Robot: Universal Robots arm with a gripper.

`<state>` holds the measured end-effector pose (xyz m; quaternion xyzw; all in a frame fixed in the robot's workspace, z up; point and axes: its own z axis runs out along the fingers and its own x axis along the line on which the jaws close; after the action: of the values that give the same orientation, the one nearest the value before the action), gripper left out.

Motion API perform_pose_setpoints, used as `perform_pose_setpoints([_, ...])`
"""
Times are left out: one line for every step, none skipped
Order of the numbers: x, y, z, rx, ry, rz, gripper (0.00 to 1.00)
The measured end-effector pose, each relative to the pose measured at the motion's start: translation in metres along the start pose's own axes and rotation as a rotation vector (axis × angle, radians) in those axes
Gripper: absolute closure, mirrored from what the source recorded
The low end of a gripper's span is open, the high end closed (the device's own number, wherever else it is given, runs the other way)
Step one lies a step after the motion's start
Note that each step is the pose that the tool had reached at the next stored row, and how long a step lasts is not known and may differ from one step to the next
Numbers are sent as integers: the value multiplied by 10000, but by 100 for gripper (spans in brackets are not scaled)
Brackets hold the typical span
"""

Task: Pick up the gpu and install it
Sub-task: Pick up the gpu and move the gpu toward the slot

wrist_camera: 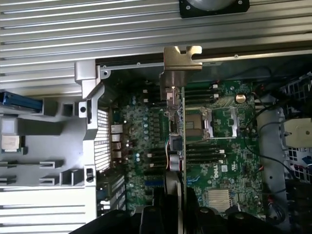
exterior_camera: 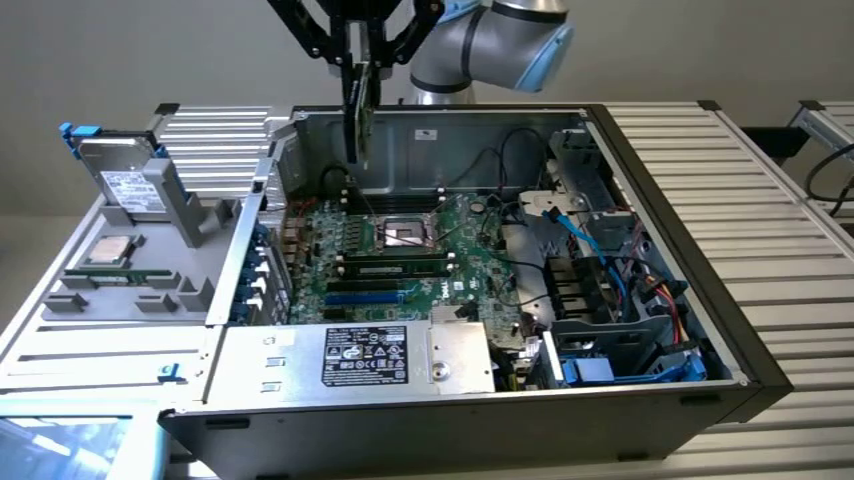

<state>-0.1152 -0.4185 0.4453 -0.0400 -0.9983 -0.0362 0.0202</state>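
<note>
1. Firstly, the exterior view. The gripper [exterior_camera: 360, 55] hangs above the open computer case [exterior_camera: 747, 330], its fingers closed on the top of the gpu [exterior_camera: 358, 115]. The card hangs on edge from the tool with its long axis roughly level. It is held clear of the motherboard [exterior_camera: 454, 235] and touches nothing below. Its lower edge sits in front of the case's rear wall, above the back part of the board. A blue slot [exterior_camera: 363, 297] lies nearer the camera than the card. Judging from this angle, the card is not yet over that slot, though depth is hard to read here.

2. Next, the wrist view. The camera looks down on the gpu [wrist_camera: 178, 126], so it appears edge-on as a thin strip running away from the gripper [wrist_camera: 176, 217]. Dark fingers clamp it on both faces. The silver bracket [wrist_camera: 181, 58] is at the end farthest from the fingers. Beyond the card lies the motherboard [wrist_camera: 219, 146], with green board visible on both sides of the strip.
</note>
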Motion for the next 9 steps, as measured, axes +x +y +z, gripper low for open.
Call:
perform_pose_setpoints([-45,3,7,0,0,-1,72])
perform_pose_setpoints([-91,6,16,-1,0,-1,72])
perform_pose_setpoints([-136,9,25,0,0,1,72])
perform_pose_setpoints([-185,12,37,0,0,-1,72])
perform_pose_setpoints([-231,15,49,0,0,-1,72])
perform_pose_setpoints([-276,17,60,0,1,1,72])
perform_pose_setpoints([-321,20,72,0,1,0,72])
perform_pose_setpoints([-369,23,86,0,1,-1,72])
perform_pose_setpoints([-415,25,99,0,2,0,72])
